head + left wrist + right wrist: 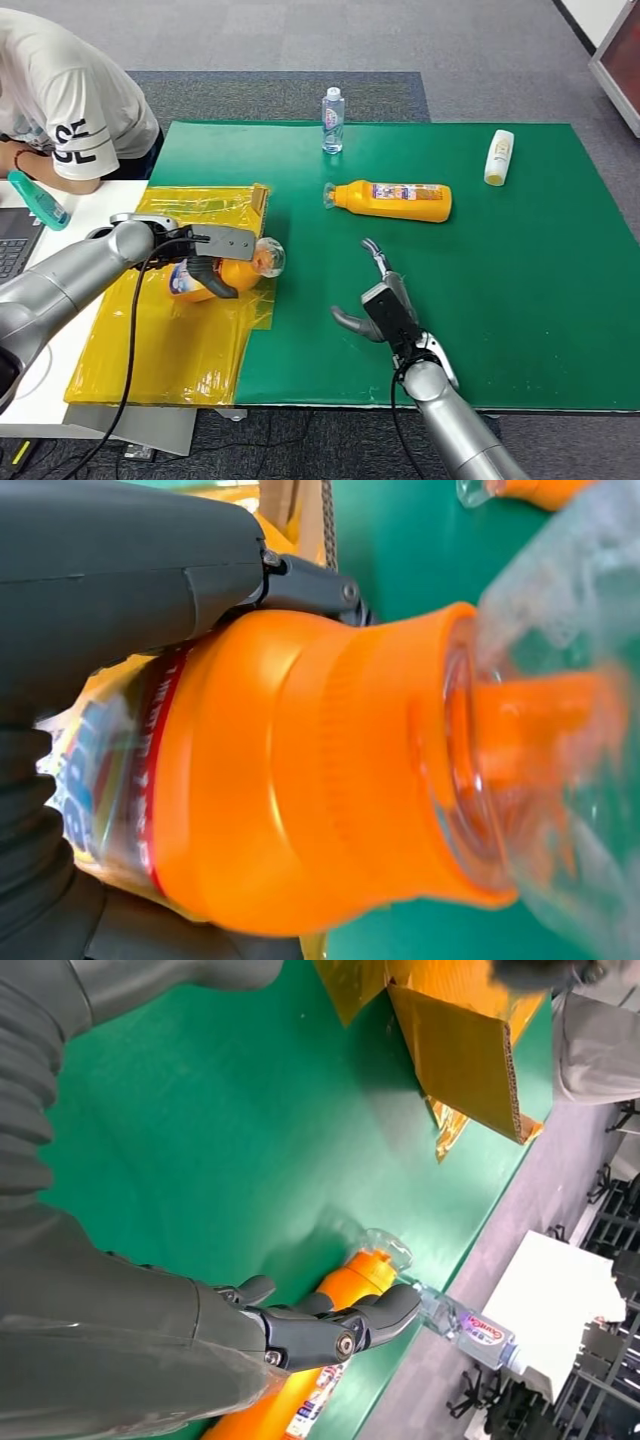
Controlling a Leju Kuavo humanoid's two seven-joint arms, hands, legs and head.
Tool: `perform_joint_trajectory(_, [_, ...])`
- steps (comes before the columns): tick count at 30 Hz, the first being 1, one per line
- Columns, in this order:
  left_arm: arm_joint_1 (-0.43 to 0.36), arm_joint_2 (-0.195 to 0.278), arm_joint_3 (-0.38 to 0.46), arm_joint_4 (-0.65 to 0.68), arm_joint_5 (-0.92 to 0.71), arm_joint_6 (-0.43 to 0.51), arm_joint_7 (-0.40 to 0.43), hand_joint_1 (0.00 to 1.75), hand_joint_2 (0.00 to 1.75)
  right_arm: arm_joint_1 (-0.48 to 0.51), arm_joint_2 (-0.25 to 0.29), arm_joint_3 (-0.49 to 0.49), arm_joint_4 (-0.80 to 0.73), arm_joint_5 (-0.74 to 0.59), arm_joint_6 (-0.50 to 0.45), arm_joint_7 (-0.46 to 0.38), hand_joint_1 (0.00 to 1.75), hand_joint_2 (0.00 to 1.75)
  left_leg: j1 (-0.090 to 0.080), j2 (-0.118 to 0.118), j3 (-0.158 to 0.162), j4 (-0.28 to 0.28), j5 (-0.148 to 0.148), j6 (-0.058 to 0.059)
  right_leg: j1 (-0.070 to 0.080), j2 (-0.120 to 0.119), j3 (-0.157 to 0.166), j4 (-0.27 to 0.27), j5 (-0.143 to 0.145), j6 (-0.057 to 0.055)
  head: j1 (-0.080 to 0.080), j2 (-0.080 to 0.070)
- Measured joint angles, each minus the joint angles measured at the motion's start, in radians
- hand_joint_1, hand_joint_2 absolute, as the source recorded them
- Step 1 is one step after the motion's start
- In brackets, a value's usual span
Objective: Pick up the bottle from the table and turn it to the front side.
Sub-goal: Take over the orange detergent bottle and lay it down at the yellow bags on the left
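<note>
My left hand [215,258] grips an orange bottle [226,275] with a clear cap, held on its side just above the yellow-taped cardboard box at the table's left. The left wrist view shows that bottle [302,770] close up, its label toward the wrist and my dark fingers [309,585] wrapped over it. A second orange bottle [392,200] lies on its side on the green mat [490,300], cap pointing left. My right hand [381,305] hovers open over the mat, in front of that bottle and apart from it; its fingers [332,1330] show before the bottle [355,1280].
A small clear water bottle [333,120] stands at the mat's far edge. A white bottle [499,157] lies at the far right. A person in a white shirt [60,100] leans over the left side near a teal bottle [38,200] and a laptop [15,245].
</note>
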Motion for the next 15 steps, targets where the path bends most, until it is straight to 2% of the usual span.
perform_joint_trajectory(15, [-0.014,-0.001,-0.039,0.002,0.0,0.026,0.001,0.0,1.75,0.0,0.0,0.005,0.004,0.0,-0.006,0.002,0.0,1.75,0.0,0.0,0.0,0.0,0.001,0.0,0.0,0.0,0.0,0.0,0.001,0.0,0.0,0.0])
